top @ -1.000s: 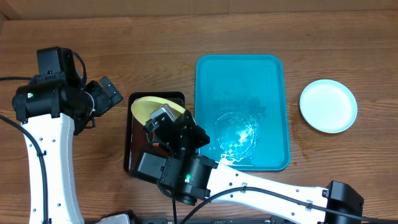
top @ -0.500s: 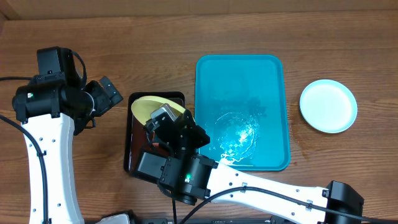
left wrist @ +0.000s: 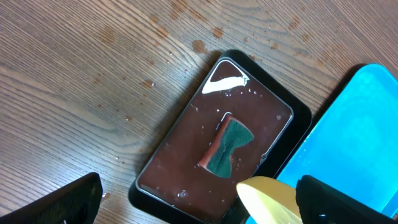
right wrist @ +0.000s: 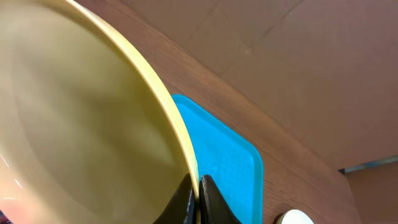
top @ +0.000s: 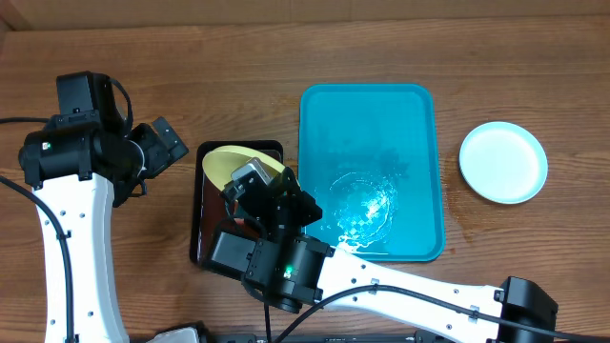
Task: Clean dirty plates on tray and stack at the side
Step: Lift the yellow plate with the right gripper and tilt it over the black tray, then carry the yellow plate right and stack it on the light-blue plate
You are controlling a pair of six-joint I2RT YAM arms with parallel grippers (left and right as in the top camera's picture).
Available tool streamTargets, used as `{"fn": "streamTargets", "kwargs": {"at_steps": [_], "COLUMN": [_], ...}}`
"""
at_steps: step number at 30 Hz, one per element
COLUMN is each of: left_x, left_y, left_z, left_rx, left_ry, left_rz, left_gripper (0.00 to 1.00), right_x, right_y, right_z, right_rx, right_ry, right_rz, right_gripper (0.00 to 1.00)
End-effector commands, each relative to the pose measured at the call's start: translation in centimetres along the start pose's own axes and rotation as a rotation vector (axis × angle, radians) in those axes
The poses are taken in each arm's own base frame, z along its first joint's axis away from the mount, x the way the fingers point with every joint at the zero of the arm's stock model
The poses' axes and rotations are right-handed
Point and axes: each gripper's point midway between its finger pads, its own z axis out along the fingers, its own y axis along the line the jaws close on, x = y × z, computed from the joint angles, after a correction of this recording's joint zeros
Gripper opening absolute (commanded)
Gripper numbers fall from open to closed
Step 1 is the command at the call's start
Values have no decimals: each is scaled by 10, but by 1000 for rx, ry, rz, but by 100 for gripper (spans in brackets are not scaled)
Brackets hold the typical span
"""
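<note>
A pale yellow-green plate [top: 227, 164] is held tilted over the black tray [top: 203, 205] of dark liquid, with my right gripper [top: 255, 186] shut on it. The right wrist view shows the fingertips [right wrist: 198, 198] pinching the plate's rim [right wrist: 93, 118]. The turquoise tray [top: 372, 124] lies just to the right, wet and bare of plates. A pale blue-white plate [top: 503, 162] rests on the table at the far right. My left gripper [top: 162, 145] hovers left of the black tray, open and empty [left wrist: 199, 208]; the yellow plate's edge [left wrist: 273, 200] shows between its fingers.
A green and red sponge [left wrist: 227, 148] lies in the dark liquid of the black tray [left wrist: 186, 112]. Water drops speckle the wooden table near it. The right arm stretches along the table's front edge from the lower right.
</note>
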Motion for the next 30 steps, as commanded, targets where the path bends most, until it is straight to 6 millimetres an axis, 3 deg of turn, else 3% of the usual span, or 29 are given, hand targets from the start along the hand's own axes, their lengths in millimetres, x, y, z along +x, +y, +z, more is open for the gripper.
{"fn": "streamTargets", "kwargs": {"at_steps": [1,5,11,14,17,20,22,26,30], "left_x": [-4,-4,-4,-4,-4,-4,-4,-4,-4], "left_y": [-2,-2,-2,-2,-2,-2,-2,-2,-2], "left_z": [-1,-1,-1,-1,-1,-1,-1,-1,-1], "left_rx": [9,9,9,9,9,9,9,9,9], "left_ry": [-7,-7,-7,-7,-7,-7,-7,-7,-7], "left_rz": [12,12,12,13,13,13,13,13,12], "left_gripper": [100,100,100,100,100,100,100,100,100], "right_x": [-9,-1,29,28,23,22,33,94,183], "right_y": [-10,-2,33,25,-13,-75,-120,-215,-290], "right_z": [-2,12,59,68,82,100,114,146,158], "right_rx": [23,-54,-511,-706,-796,-797,-734,-499,-237], "right_ry": [-20,50,403,516,544,518,504,556,682], "right_rz": [61,161,428,561,712,873,972,1182,1368], "right_gripper": [4,4,4,4,4,4,4,4,4]}}
